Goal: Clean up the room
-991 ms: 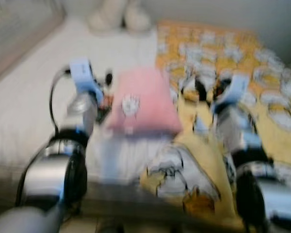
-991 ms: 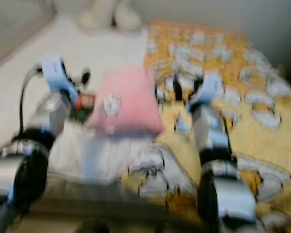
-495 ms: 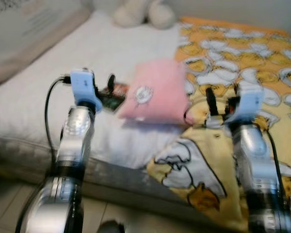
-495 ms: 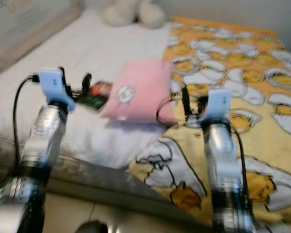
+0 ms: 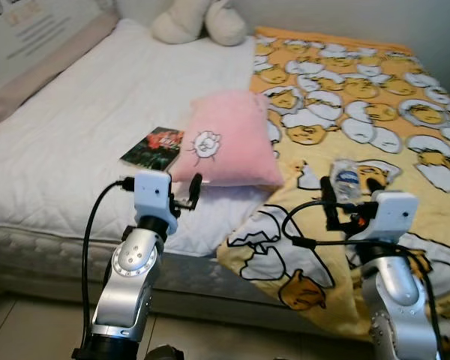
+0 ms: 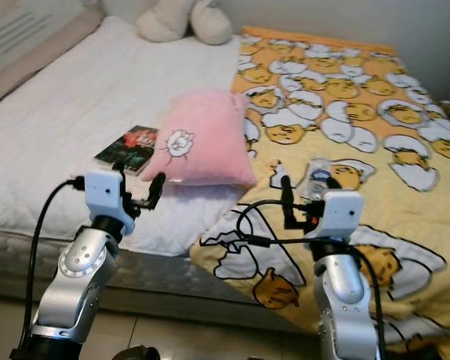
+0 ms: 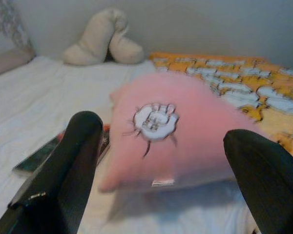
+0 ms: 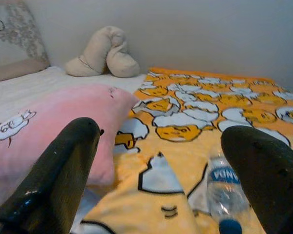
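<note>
Both grippers, left [image 5: 187, 196] and right [image 5: 352, 201], hung spread apart and empty over the bed [image 5: 75, 127] edge; a pink pillow [image 5: 229, 142] lay beside a book [image 5: 154, 147], a water bottle [image 5: 346, 178] on the yellow blanket [image 5: 375, 112].

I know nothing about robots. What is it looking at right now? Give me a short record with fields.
place: bed with a white mattress and a yellow blanket
pink pillow: lying mid-bed, its right edge over the blanket
book: flat on the mattress, partly tucked under the pillow's left side
water bottle: lying on the blanket
plush toy: cream, at the far end of the bed
left gripper: open, aimed at the pillow, holding nothing
right gripper: open, aimed toward the bottle, holding nothing
</note>
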Robot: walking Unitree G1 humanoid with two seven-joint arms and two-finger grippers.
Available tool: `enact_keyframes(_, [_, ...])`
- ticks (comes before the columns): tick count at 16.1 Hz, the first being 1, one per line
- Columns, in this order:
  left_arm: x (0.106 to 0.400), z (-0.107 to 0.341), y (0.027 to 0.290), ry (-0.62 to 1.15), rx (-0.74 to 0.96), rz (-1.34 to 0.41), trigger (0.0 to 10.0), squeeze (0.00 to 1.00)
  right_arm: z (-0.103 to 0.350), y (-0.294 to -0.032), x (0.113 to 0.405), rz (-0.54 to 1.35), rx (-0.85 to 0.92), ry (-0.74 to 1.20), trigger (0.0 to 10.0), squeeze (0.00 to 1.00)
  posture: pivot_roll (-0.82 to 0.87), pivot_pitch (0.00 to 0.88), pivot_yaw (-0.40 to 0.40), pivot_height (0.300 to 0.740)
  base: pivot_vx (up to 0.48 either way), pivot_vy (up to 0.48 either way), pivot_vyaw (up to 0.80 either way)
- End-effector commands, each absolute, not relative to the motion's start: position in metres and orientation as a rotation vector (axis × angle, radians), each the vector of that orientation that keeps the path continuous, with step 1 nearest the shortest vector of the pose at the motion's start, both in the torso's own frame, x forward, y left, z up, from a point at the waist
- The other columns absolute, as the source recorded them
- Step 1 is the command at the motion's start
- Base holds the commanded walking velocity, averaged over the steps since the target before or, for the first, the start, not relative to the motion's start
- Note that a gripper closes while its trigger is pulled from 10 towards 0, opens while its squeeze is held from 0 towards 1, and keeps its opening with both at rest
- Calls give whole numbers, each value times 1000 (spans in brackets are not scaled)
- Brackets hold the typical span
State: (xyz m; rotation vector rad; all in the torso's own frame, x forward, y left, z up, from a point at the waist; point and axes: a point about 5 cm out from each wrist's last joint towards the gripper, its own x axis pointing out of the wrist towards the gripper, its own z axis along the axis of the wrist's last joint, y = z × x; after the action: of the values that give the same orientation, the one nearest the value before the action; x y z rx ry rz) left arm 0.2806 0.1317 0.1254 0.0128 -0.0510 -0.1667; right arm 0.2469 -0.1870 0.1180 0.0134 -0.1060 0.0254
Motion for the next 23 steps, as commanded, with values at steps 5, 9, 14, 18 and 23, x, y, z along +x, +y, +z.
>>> enact_keyframes(5, [297, 140, 129, -78, -5, -123, 10000, 0, 128, -179, 268, 78, 21, -135, 10000, 0, -107, 0, -10, 740, 434, 0, 0])
enact_keyframes(9, [300, 138, 128, -55, -22, -120, 10000, 0, 125, -180, 270, 74, 48, -115, 10000, 0, -116, 0, -3, 740, 454, 0, 0])
enact_keyframes(14, [305, 139, 128, -50, -50, -109, 10000, 0, 123, -182, 271, 61, 54, -102, 10000, 0, -127, 0, 1, 740, 454, 0, 0])
enact_keyframes(18, [307, 138, 128, -44, -64, -102, 10000, 0, 124, -182, 272, 64, 51, -101, 10000, 0, -130, 0, 0, 740, 454, 0, 0])
enact_keyframes(23, [353, 146, 141, 45, -109, -126, 10000, 0, 138, -180, 308, 101, 194, -53, 10000, 0, -137, 0, -1, 740, 81, 0, 0])
